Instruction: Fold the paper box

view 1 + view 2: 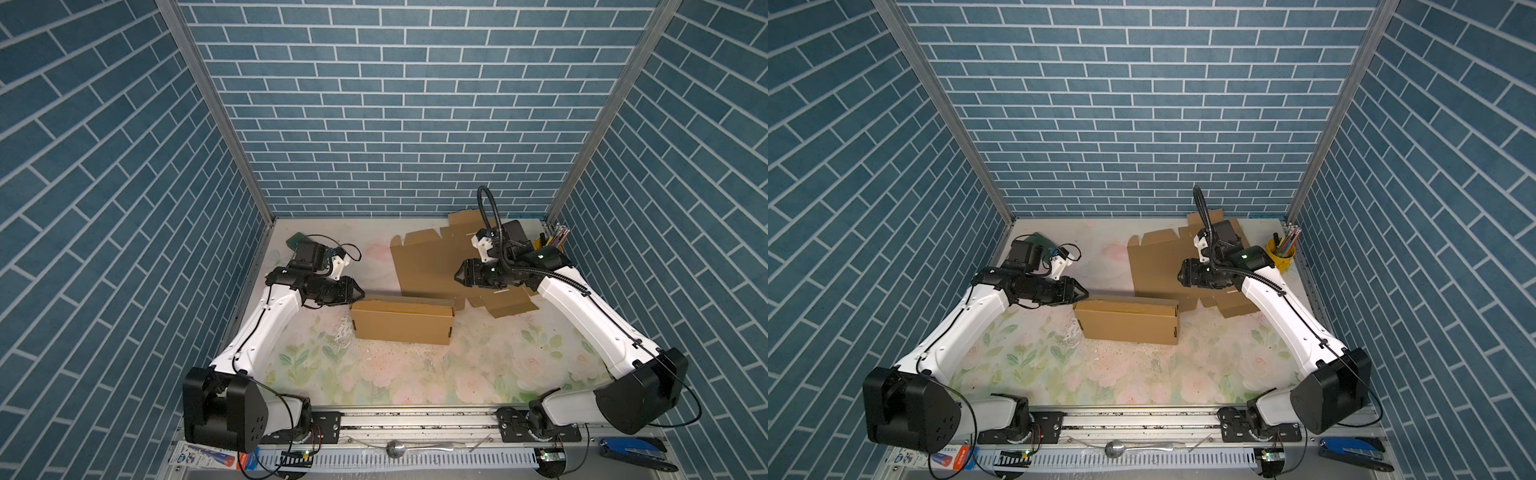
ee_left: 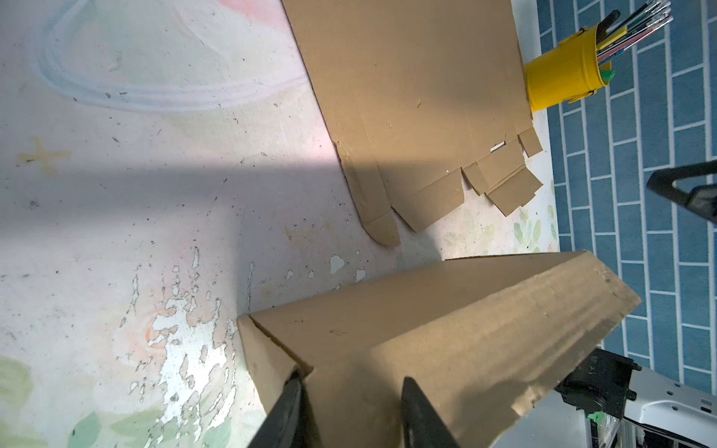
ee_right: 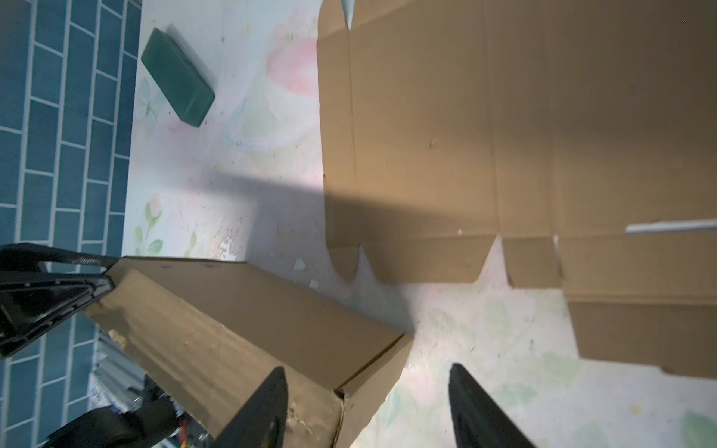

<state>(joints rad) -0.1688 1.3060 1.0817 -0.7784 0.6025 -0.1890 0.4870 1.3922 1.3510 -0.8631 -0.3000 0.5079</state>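
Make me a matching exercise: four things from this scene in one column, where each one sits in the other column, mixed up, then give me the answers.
Things
1. folded box
2. flat cardboard sheet
3. yellow cup
4. green block

Places
A. back right corner, upright
B. far back on the left
C. in the middle, closed up
D. lying flat, behind the folded box

Pairs: 1-C, 2-D, 3-A, 4-B

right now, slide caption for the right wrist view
Right tool open near one end of the folded cardboard box, flat cardboard blank and green block beyond
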